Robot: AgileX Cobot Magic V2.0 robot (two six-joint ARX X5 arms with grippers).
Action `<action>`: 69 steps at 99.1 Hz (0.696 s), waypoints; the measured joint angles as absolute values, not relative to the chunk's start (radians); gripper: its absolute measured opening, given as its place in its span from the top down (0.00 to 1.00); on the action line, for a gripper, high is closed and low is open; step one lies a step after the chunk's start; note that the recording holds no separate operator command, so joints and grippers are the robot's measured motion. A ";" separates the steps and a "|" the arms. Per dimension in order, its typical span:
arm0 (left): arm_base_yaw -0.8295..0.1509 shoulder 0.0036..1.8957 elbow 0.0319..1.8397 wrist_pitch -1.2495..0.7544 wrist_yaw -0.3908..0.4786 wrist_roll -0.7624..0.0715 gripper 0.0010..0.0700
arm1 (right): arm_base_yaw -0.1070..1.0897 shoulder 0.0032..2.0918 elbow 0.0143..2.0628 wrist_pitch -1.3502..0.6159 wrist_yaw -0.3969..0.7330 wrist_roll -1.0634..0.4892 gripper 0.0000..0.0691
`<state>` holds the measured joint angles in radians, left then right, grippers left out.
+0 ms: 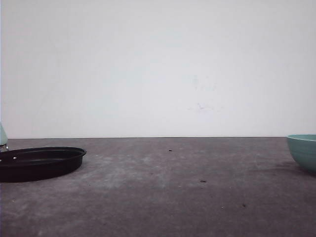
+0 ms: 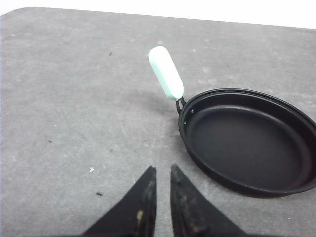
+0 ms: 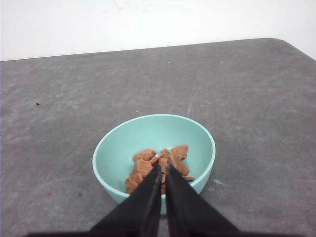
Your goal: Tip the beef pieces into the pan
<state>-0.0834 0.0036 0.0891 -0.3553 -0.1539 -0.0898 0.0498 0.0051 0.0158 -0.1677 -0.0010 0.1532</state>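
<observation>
The pan (image 1: 39,163) sits at the far left of the grey bench (image 1: 163,197), black, shallow and empty, its pale mint handle (image 2: 166,72) angled away from the bowl side. The teal bowl (image 1: 303,150) stands at the far right edge of the bench, well apart from the pan, with bare bench between them. In the right wrist view the beef pieces (image 3: 158,165) lie heaped in the bottom of the bowl, a small reddish-brown pile, none of them yet in the pan.

The left gripper (image 2: 162,170) hangs over the bench just beside the pan's rim, its fingers (image 2: 146,192) drawn nearly together with only a thin slit between them and nothing held. The right gripper (image 3: 163,168) hovers above the bowl, its fingers (image 3: 148,197) likewise pressed almost closed and empty, pointing toward the near side of the bowl.

By my reading the task is at its very start: neither pan nor bowl is grasped. The next move likely calls for the right fingers to spread and take the bowl's rim firmly, then carry it leftward across the bench and tip it over the pan; the left arm could steady the handle.
</observation>
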 joint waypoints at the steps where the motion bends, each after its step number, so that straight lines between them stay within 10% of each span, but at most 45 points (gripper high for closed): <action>1: -0.083 0.004 0.089 -0.355 -0.154 -0.090 0.98 | 0.050 0.005 0.016 -0.168 -0.001 0.153 0.98; 69: -0.083 0.004 0.086 -0.340 -0.154 -0.240 0.98 | 0.050 0.005 0.016 -0.047 -0.001 0.157 0.98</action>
